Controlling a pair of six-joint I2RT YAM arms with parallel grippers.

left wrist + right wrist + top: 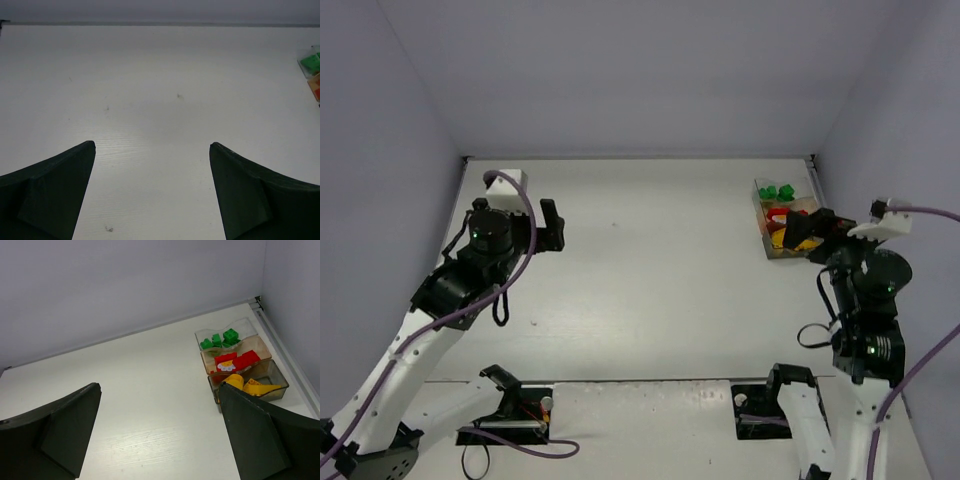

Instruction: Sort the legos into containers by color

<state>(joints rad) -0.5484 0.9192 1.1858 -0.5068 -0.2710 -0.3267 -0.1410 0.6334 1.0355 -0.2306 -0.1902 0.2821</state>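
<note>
Left end effector (152, 144): the fingers are spread wide and nothing is held; it is poised over the left part of the desk (160, 75), well apart from the containers.
Right end effector (160, 386): the fingers are spread wide and nothing is gripped; it is held high above the desk.
Containers (274, 371): three compartments are set in a row at the far right of the desk, near the side wall (295, 285).
Green legos (225, 337): gathered in the farthest compartment.
Red legos (239, 360): laid in the middle compartment.
Yellow legos (248, 386): placed in the nearest compartment, partly hidden by the right finger.
</note>
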